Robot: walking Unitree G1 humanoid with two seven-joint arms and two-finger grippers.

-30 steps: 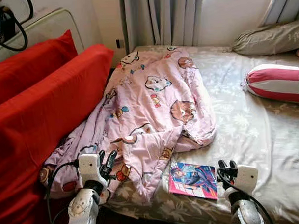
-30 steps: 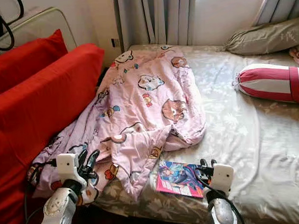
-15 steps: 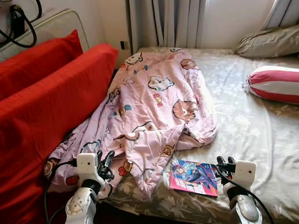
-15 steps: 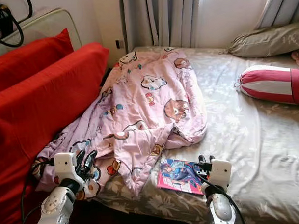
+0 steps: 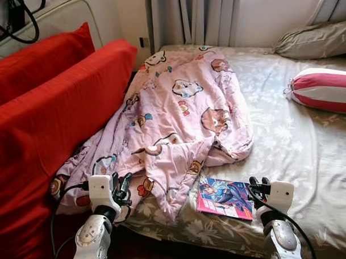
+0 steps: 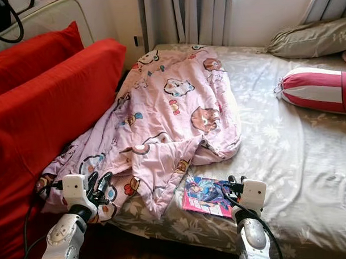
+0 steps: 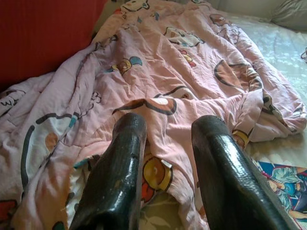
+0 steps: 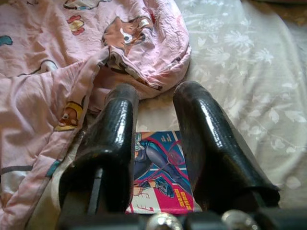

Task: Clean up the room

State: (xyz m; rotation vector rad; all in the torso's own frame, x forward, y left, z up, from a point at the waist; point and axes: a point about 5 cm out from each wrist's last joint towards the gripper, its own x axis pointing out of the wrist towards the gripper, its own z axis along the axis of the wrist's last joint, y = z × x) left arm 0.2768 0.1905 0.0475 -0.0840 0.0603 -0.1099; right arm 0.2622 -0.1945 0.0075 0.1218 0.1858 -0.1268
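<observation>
A crumpled pink cartoon-print blanket [image 5: 178, 112] lies across the left half of the bed, its corner hanging off the near edge. A pink and blue book [image 5: 223, 197] lies flat on the bed sheet [image 5: 287, 137] just right of the blanket's tip. My left gripper [image 5: 120, 184] is open over the blanket's near left corner, nothing between its fingers [image 7: 120, 163]. My right gripper [image 5: 258, 185] is open at the book's right edge, held just above the book [image 8: 160, 170] in the right wrist view.
Red cushions [image 5: 53, 116] stand along the bed's left side. A red-and-white striped bolster [image 5: 322, 90] and a grey pillow [image 5: 312, 40] lie at the far right. Curtains [image 5: 192, 18] hang behind the bed. Dark floor [image 5: 149, 255] shows below the bed's near edge.
The camera has tilted, so the scene sits slightly higher. Both grippers stay open in about the same places.
</observation>
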